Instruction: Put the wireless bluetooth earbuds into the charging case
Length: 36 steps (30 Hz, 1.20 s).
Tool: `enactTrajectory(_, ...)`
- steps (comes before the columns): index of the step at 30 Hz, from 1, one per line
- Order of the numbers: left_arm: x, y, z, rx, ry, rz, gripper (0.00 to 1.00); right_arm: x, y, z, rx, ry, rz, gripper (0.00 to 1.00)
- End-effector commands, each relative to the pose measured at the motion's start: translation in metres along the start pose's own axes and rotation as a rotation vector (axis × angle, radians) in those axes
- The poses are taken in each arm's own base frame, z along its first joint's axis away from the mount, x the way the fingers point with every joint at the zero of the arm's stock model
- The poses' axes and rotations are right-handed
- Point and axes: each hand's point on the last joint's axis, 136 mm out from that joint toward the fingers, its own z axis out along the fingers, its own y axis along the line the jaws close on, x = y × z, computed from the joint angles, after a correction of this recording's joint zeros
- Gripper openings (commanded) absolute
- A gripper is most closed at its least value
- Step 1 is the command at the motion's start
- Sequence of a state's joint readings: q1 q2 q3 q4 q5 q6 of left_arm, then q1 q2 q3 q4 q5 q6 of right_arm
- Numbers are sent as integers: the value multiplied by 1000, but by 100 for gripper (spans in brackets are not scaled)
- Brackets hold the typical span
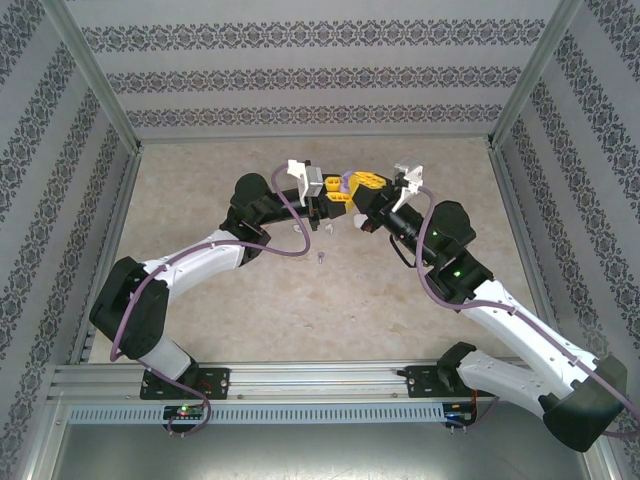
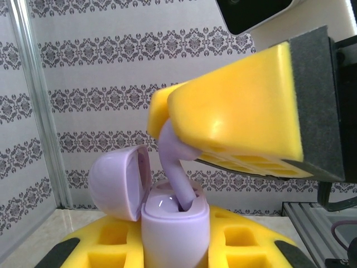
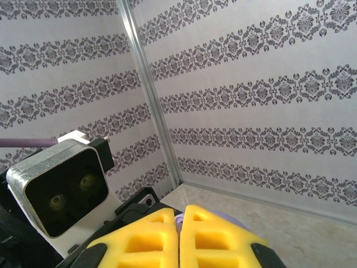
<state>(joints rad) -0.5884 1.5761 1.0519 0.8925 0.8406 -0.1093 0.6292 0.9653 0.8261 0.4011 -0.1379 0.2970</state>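
Note:
My left gripper (image 2: 175, 252) is shut on a purple charging case (image 2: 175, 234), which stands upright between its yellow fingers (image 2: 245, 240). The case's lid (image 2: 114, 181) is swung open to the left. From above, my right gripper (image 3: 179, 223) is shut on a purple earbud (image 2: 175, 167). The earbud's stem tip sits in the right socket of the case, tilted. In the top view the two grippers (image 1: 330, 195) (image 1: 358, 187) meet over the far middle of the table, with the case (image 1: 345, 183) between them.
Small loose earbuds lie on the beige table below the grippers: one (image 1: 320, 258), another (image 1: 297, 230) and a third (image 1: 328, 228). Patterned walls and metal posts (image 3: 150, 100) close in the table on three sides.

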Motion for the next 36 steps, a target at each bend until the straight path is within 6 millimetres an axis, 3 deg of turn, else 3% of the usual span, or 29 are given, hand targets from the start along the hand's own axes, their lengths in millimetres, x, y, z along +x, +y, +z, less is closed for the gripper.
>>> enactTrajectory(1,-52,7,-2,-70,-123,87,0,29,6,0,-18,99,-43,3)
enactTrajectory(10,-57,17,-3,-123,-137,62,0,44,-1,0,26,125,-71,5)
enactTrajectory(25,-30,31,2,-160,-81,18,0,-4,-2,-19,88,23,43,76)
enactTrajectory(32,-12,33,2,-168,-50,21,0,-22,-7,-45,127,7,141,79)
enactTrajectory(36,-3,32,1,-164,-32,23,0,-22,-13,-48,169,57,179,75)
